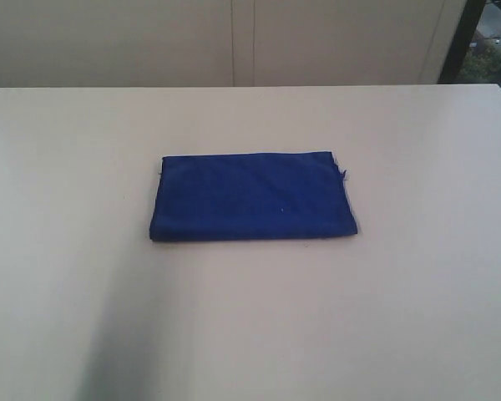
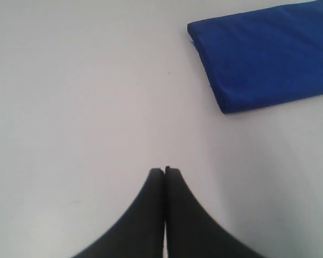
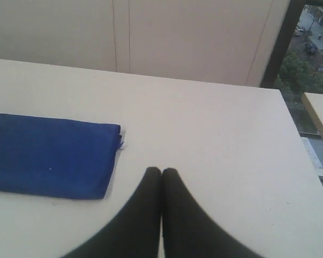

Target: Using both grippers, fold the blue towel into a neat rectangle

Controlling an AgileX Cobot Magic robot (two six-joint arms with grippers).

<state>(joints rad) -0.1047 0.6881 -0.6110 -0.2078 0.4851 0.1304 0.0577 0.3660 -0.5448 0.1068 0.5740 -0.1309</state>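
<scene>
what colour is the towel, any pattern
Plain deep blue towel, no pattern; clearest in the exterior view.

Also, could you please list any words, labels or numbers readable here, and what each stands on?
None can be read. The folded deep-blue microfibre towel is plain, its small corner thread tag shows no lettering, and the pale table, black left gripper and right gripper are unmarked.

I see the blue towel point(image 1: 252, 197) folded flat, rectangular, centred on the table point(image 1: 417, 317); left gripper point(image 2: 164, 171) and right gripper point(image 3: 161, 171) closed, clear of it.
</scene>
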